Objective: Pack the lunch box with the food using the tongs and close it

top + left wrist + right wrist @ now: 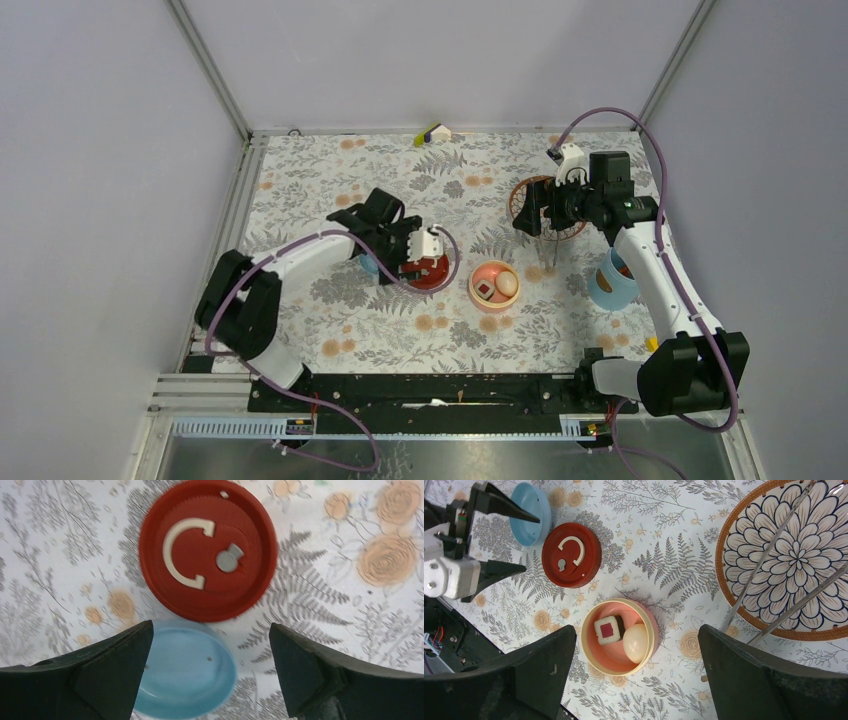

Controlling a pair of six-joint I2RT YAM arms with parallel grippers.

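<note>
Tongs — springy, likely slick, best pinched mid-arm — are lying on the dish; left gripper, right gripper gaping empty.

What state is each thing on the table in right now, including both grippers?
Pink bowl: uncovered, holding a rice roll piece and a white egg.
Red lid: off, flat on the table.
Light-blue disc: flat beside the red lid.
Light-blue shell: apart, not on the bowl.
Tongs: unheld, lying across the patterned dish.
Patterned dish: no food.
Left gripper: open, empty.
Right gripper: open, empty.
</note>
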